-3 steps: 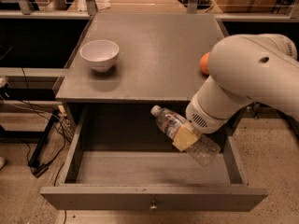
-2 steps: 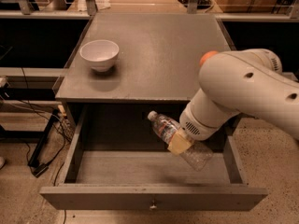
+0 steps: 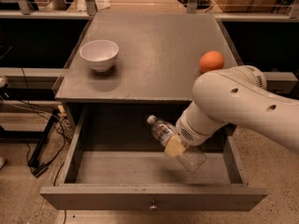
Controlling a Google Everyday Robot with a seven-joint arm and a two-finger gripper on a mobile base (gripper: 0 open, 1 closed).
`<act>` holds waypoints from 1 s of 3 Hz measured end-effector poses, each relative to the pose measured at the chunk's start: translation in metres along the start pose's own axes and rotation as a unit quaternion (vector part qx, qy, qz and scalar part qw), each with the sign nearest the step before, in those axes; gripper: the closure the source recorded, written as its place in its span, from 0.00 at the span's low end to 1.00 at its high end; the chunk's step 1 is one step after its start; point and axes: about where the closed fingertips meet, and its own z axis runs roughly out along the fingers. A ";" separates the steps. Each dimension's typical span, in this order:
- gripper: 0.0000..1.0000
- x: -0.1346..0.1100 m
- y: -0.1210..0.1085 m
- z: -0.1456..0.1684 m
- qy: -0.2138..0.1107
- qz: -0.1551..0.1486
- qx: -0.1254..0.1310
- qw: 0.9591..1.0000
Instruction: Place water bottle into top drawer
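— Holding what, & where?
— Your gripper [image 3: 175, 144] had the water bottle [image 3: 161, 130] pinched mid-body, jaws closed on it, hanging over the open top drawer [image 3: 154, 197], right of ctr, clear of its floor I'd judge.
— Axis?
— Its cap [image 3: 151, 120] pointed to 10 o'clock, base to 4, tilted. Your arm [image 3: 243, 97] reached in from 3. Drawer floor lay below, so you'd only lower & release.
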 end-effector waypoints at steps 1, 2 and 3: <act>1.00 -0.004 -0.012 0.014 -0.006 0.004 0.000 1.000; 1.00 -0.006 -0.014 0.029 -0.006 0.006 -0.008 1.000; 1.00 -0.005 -0.010 0.044 -0.002 0.014 -0.016 1.000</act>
